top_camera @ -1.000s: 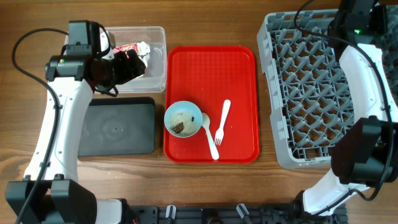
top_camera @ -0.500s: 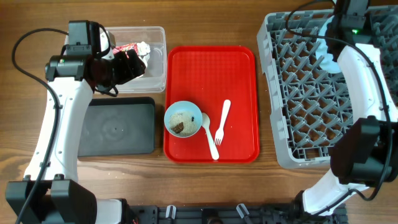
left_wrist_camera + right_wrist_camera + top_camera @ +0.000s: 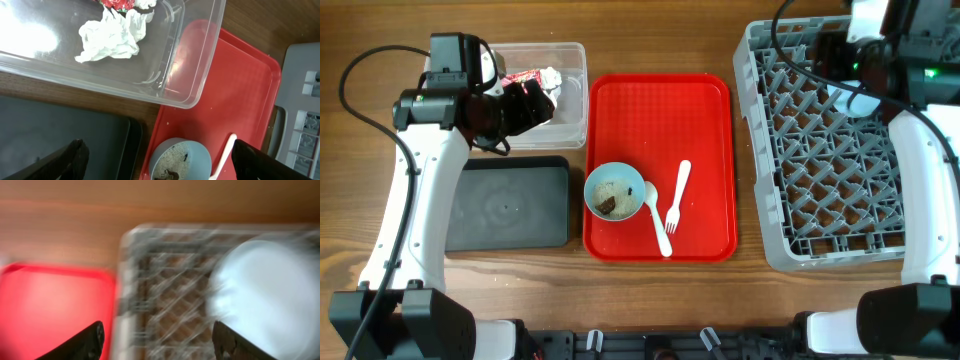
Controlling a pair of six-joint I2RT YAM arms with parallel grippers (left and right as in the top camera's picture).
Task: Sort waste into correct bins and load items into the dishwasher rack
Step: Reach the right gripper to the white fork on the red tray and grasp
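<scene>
My left gripper (image 3: pixel 527 104) hangs open over the clear tub (image 3: pixel 565 110), which holds a red wrapper (image 3: pixel 520 77) and crumpled tissue (image 3: pixel 549 76). In the left wrist view the tissue (image 3: pixel 112 35) lies in the tub (image 3: pixel 192 75), and nothing is between the jaws of my left gripper (image 3: pixel 159 152). Rice-like grains and brown scraps fill a light blue bowl (image 3: pixel 614 192) on the red tray (image 3: pixel 700 110), next to a white spoon (image 3: pixel 658 215) and fork (image 3: pixel 676 197). Over the grey rack (image 3: pixel 820 180), my right gripper (image 3: pixel 835 60) is open and empty. A pale blue plate (image 3: pixel 853 100) rests in the rack beside it.
A shallow black tray (image 3: pixel 510 205) lies in front of the tub, left of the red tray. The right wrist view is blurred: rack (image 3: pixel 165 280), plate (image 3: pixel 265 290) at right, red tray (image 3: pixel 50 305) at left. Bare wooden table surrounds everything.
My right gripper has opened and let go of the pale blue plate, which stays in the rack. The right gripper has swung left. The left arm has not moved.
</scene>
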